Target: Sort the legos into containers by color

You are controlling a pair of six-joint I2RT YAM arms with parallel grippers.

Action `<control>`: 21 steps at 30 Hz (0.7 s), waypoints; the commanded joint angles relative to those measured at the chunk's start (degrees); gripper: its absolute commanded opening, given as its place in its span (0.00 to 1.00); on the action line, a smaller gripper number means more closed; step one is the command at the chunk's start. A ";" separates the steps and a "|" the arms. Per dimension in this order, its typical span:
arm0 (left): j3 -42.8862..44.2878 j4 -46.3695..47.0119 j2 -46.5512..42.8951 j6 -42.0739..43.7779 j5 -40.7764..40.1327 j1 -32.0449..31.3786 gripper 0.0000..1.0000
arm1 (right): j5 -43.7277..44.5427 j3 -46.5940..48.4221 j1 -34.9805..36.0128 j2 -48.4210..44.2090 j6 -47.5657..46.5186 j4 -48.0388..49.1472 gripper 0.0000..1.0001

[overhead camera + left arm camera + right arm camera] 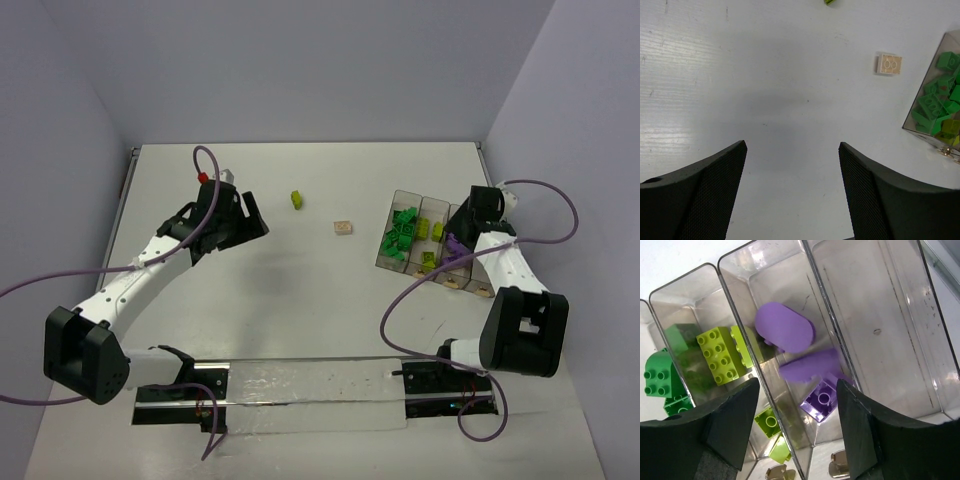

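Note:
The containers point(412, 199) are a row of smoky clear bins at the right of the table. My right gripper point(797, 385) hangs open just above them, over the bin point(790, 280) that holds purple legos. A rounded purple piece point(785, 327) and a purple brick point(821, 400) lie there, and a blurred purple brick point(810, 365) shows between them. Yellow-green legos point(720, 355) and dark green legos point(657, 375) fill the bins to the left. A tan brick point(343, 228) and a yellow-green brick point(297, 200) lie loose mid-table. My left gripper point(792, 145) is open over bare table, left of both.
Purple cables loop from both arms over the table. A clear plastic strip point(300, 392) lies along the near edge between the arm bases. White walls close in the table at the back and sides.

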 commanded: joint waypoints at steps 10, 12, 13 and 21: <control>4.65 -1.25 0.80 1.14 -3.41 -0.24 0.82 | -8.31 8.89 19.69 -4.90 -9.39 2.31 0.68; 5.93 -2.38 1.33 1.48 -4.88 -0.24 0.82 | -7.39 15.44 26.29 0.34 -10.13 -1.61 0.69; 6.39 -2.62 1.41 1.48 -5.20 -0.24 0.82 | -7.01 16.86 30.13 3.95 -10.44 -1.95 0.69; 5.53 -4.56 -0.34 -1.24 -7.84 -0.15 0.81 | -5.05 39.81 42.33 27.20 -9.13 -9.93 0.73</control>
